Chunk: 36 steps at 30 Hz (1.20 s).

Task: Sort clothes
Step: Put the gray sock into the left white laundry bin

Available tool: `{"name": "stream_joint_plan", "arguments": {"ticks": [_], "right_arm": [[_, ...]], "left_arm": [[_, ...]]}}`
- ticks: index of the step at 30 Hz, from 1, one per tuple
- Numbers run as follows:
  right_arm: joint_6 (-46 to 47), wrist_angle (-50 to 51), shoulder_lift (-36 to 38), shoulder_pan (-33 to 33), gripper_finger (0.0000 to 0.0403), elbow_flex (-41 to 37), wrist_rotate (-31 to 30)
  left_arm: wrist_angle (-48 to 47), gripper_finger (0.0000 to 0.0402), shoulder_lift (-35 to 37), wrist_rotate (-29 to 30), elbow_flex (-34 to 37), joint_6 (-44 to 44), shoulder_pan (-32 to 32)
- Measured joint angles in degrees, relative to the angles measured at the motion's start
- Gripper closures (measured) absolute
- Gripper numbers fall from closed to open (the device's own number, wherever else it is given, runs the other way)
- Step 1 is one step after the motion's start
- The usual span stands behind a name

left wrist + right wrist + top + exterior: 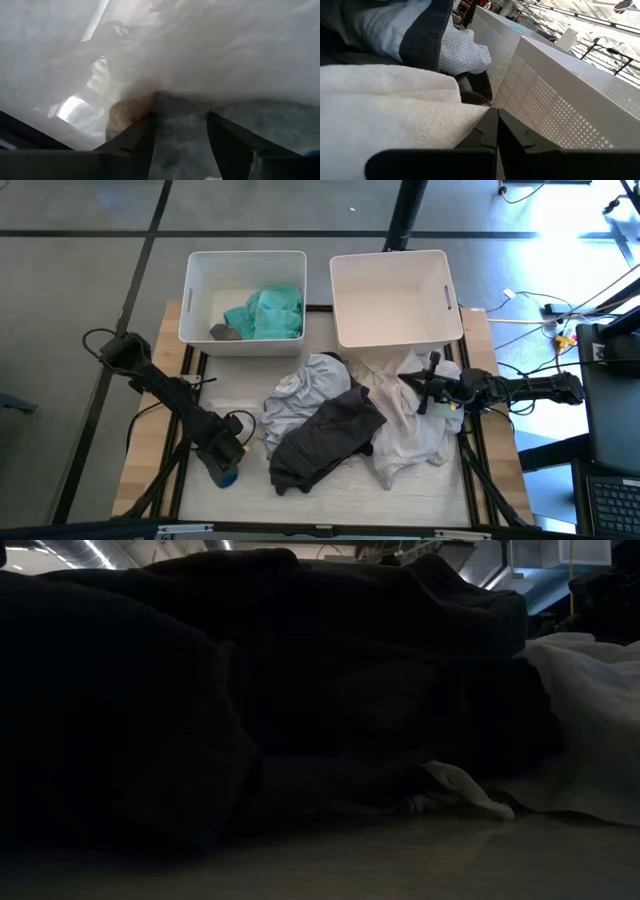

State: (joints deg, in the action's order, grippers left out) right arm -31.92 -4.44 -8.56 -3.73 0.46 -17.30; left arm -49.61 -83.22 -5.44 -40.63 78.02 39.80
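Observation:
A pile of clothes lies mid-table: a light grey garment (305, 388), a dark grey one (325, 438) on top, a white one (415, 435) and a black-patterned white one (462, 52). A teal garment (268, 312) and a small grey sock (222, 332) lie in the left bin (243, 265). My right gripper (430, 385) is shut at the white garment's far part (395, 115), beside the right bin (395, 300). My left gripper (226, 462) is open at the table's near left, pointing down. Its fingers stand on either side of a grey fuzzy piece (180, 130) with a tan part (127, 112). My right gripper comes level from the table's right side, and its shut fingertips (492, 117) meet a fold of the white garment (470, 117). A crease in the cloth runs up to the tips. The tips hide how many layers they have. The garment lies on the table and the pile. I cannot tell whether my left gripper touches the grey piece.
The right bin's perforated wall (555, 100) stands close beside my right gripper. In the low view the dark grey garment (250, 690) fills most of the picture, with white cloth (590, 720) at its right. Bare table shows at the near left (250, 490).

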Motion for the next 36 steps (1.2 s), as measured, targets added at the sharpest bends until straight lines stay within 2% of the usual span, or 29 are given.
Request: {"name": "stream_joint_plan", "arguments": {"ticks": [5, 12, 20, 22, 27, 36], "right_arm": [[-0.04, 0.01, 0.0, -0.01, 0.0393, 0.0, -0.01], [-0.07, 0.03, 0.0, -0.02, 0.0393, -0.01, -0.02], [-0.11, -0.03, 0.0, -0.02, 0.0393, 0.0, -0.69], [-0.11, -0.06, 0.0, 0.0, 0.0393, -0.01, -1.18], [-0.11, -0.16, 0.0, -0.02, 0.0393, -0.01, -1.18], [-0.16, -0.13, 0.01, -0.02, 0.0393, -0.01, -1.25]], "left_arm": [[4.11, 0.028, 0.35, -0.47, 3.16, -0.98, -0.03], [4.77, 0.0386, 0.52, -0.36, 2.98, -1.36, -0.05], [1.92, 0.039, 1.71, 3.75, -4.36, -4.26, -1.51], [0.95, 0.0396, 2.96, 6.09, -7.17, -5.79, -2.55], [-0.61, 0.0393, 6.59, 16.29, -13.99, -12.31, -6.11], [-7.2, 0.0396, 12.36, 34.77, -28.98, -32.27, -13.75]]}}
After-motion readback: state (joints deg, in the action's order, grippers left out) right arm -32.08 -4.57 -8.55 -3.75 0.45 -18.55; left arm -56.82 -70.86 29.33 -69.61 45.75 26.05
